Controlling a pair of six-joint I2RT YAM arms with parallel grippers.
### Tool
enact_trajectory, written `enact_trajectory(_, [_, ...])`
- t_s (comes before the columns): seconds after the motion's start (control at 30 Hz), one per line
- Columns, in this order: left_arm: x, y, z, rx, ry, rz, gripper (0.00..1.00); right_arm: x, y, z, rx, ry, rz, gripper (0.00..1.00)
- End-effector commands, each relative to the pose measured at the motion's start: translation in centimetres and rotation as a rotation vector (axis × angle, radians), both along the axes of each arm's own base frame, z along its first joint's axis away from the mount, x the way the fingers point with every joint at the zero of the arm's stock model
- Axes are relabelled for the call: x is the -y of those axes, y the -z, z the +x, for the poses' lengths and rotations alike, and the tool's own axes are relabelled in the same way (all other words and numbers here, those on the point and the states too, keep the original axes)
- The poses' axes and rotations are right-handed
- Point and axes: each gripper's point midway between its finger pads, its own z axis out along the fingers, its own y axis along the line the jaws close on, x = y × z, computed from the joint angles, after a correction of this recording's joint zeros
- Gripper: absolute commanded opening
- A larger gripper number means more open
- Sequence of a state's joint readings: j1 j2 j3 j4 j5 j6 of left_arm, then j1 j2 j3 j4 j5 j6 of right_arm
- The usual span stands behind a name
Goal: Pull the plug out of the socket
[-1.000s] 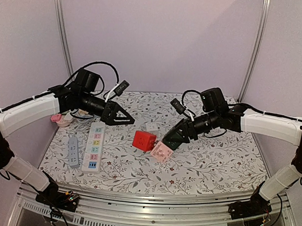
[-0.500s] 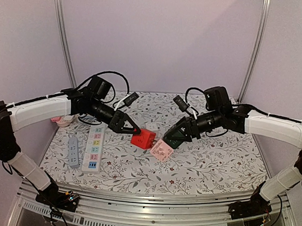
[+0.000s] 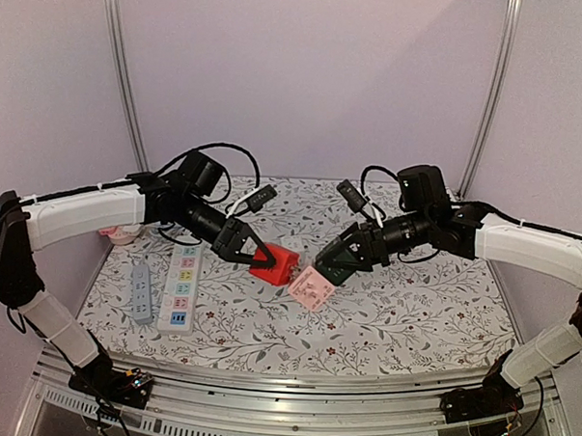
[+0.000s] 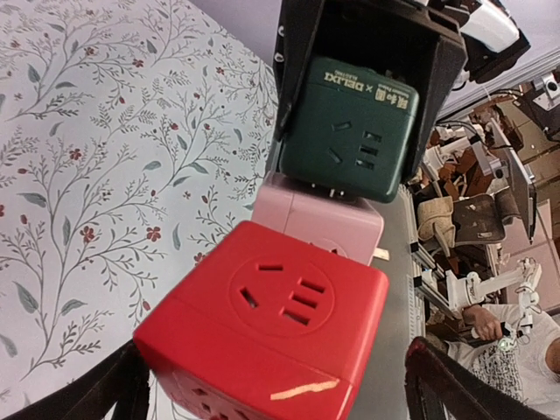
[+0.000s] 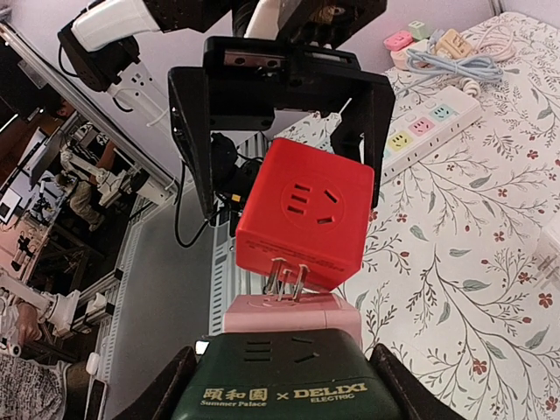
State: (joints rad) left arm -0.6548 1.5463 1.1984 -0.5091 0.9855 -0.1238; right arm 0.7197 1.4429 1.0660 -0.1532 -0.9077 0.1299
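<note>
Three cube sockets are plugged in a chain. My right gripper (image 3: 329, 268) (image 5: 284, 372) is shut on the dark green cube (image 5: 289, 385) (image 4: 359, 131). The pink cube (image 3: 312, 288) (image 5: 293, 315) is plugged into it. The red cube (image 3: 276, 264) (image 5: 302, 214) (image 4: 271, 324) is plugged into the pink one, tilted, with its metal prongs (image 5: 287, 280) partly showing. My left gripper (image 3: 258, 259) (image 4: 276, 363) straddles the red cube with its jaws open. One finger (image 4: 114, 389) is against the cube. The other finger (image 4: 455, 385) stands a little off it.
A white power strip (image 3: 180, 281) (image 5: 429, 122) and a grey power strip (image 3: 142, 291) lie at the left of the flowered table (image 3: 413, 310). Small pink and beige adapters (image 3: 116, 232) with cables sit at the back left.
My left arm has swung right from the back left, and its open jaws now sit around the red cube. My right gripper has lifted the cube chain slightly.
</note>
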Motion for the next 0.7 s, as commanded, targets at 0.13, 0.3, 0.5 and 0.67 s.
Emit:
enact_trajectory(0.13, [1.03,-0.89,-1.52,-0.026,0.082,-0.044,0.93,-0.1,-3.31,-1.02,0.066,-0.054,0.103,0.26])
enact_trajectory(0.3, [1.08,-0.94,-1.54,-0.037,0.087,-0.049,0.85,-0.1,-3.14,-1.03,0.059,-0.056,0.101,0.26])
enact_trajectory(0.5, [1.08,-1.13,-1.57,-0.044,0.091,-0.055,0.72,-0.18,-2.94,-0.95,0.055,-0.057,0.097,0.26])
enact_trajectory(0.67, [0.94,-1.41,-1.6,-0.035,0.088,-0.056,0.67,-0.29,-2.66,-0.75,0.05,-0.054,0.092,0.26])
